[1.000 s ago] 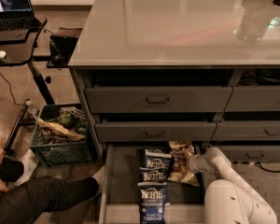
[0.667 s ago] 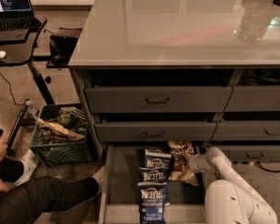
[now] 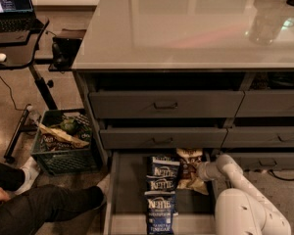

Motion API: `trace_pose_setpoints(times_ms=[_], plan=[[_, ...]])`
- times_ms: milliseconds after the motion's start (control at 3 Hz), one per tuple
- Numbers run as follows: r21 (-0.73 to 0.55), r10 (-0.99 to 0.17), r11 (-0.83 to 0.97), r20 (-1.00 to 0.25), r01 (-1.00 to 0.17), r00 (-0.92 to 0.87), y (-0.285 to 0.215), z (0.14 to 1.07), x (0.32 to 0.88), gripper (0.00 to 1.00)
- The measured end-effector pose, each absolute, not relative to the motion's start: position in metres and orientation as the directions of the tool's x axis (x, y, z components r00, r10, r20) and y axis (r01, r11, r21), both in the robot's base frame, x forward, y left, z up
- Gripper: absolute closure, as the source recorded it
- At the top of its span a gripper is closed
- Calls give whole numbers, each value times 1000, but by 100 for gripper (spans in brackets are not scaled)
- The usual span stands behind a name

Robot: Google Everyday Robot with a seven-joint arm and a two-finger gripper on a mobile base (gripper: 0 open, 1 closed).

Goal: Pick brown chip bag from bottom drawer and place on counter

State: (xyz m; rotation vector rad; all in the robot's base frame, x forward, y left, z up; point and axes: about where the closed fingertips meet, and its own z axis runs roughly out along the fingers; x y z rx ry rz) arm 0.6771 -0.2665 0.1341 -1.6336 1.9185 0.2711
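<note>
**Item: brown chip bag [image 3: 187, 166].** We find it lying in the bottom drawer [image 3: 130, 182], at the back right of the drawer floor. It sits just beside the dark blue Kettle bags [image 3: 161, 185], which run in a row down the middle. The drawer stands pulled open; the two handled drawers [image 3: 164, 104] above it are shut.

**Item: claw [image 3: 197, 172].** We place it low inside the drawer, at the right edge of the brown bag and seemingly touching it. It sits at the end of the white arm [image 3: 237, 195], which enters from the lower right. Whether it is apart, together or clamped on the bag, we cannot tell.

**Item: table [image 3: 186, 28].** We log the glossy grey top of the cabinet, well above the drawer. This is where the bag is to go.

**Item: surroundings.** A green crate [image 3: 63, 141] stands on the floor left of the cabinet. A seated person's legs [image 3: 44, 207] lie near the drawer's left front corner.

**Step in hand.** We judge this to be the grasp: the bag lies on the drawer floor, not yet lifted.

**Next move.** We judge it calls for a sure hold on the crinkly bag. The bag must then be drawn outward from under the drawer fronts above before it rises. The neighbouring blue bag should not be dragged along. After that comes the climb to the table and the set-down.
</note>
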Motion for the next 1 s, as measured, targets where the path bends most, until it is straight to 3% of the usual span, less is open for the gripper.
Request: trace_pose_setpoints(times_ms=[333, 1000], plan=[[-220, -828, 222, -558, -950, -64, -266, 140, 677, 100], [-357, -792, 218, -608, -909, 49, -297, 255, 665, 100]])
